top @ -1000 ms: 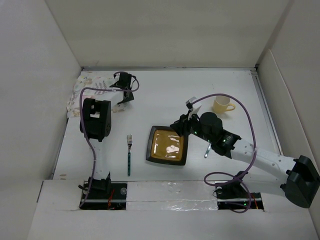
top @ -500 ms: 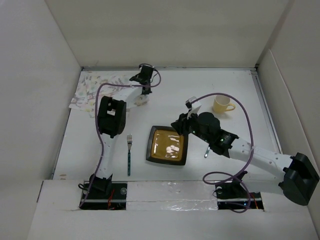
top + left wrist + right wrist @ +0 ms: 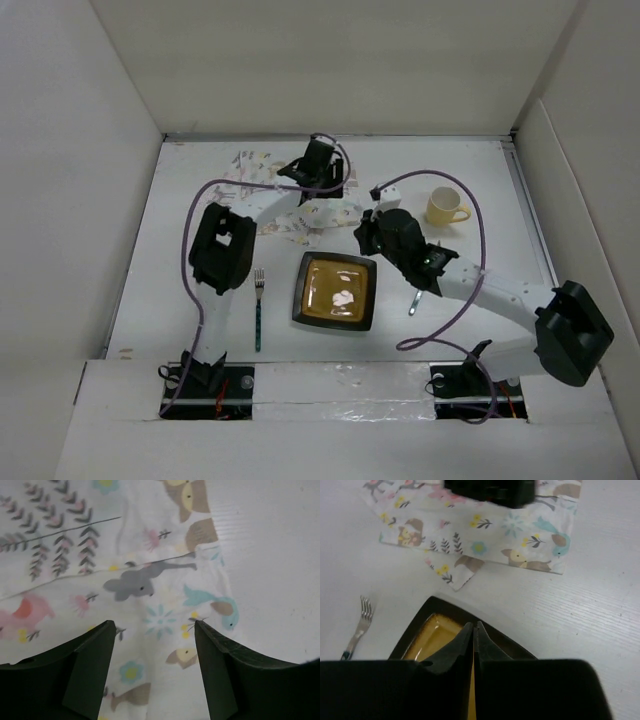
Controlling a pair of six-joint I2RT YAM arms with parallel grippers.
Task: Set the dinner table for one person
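Flattening the placemat (image 3: 150, 545) looks like the step in hand, so work it smooth before anything goes on it. It lies rumpled just beyond the plate (image 3: 336, 291), with one near corner folded over. Bring your left end effector (image 3: 154, 627) down squarely, pinch an edge rather than the middle, and keep clear of the fork (image 3: 258, 305) left of the plate. Its jaws stand spread over the printed cloth, holding nothing. That arm reaches far forward, elbow bent left of the plate, wrist facing down. Your right end effector (image 3: 473, 627) has its fingers pressed together, empty, above the plate's far rim, and its arm stretches in diagonally from the plate's right. The worktop (image 3: 480, 170) runs beyond the plate on every side to the white walls.
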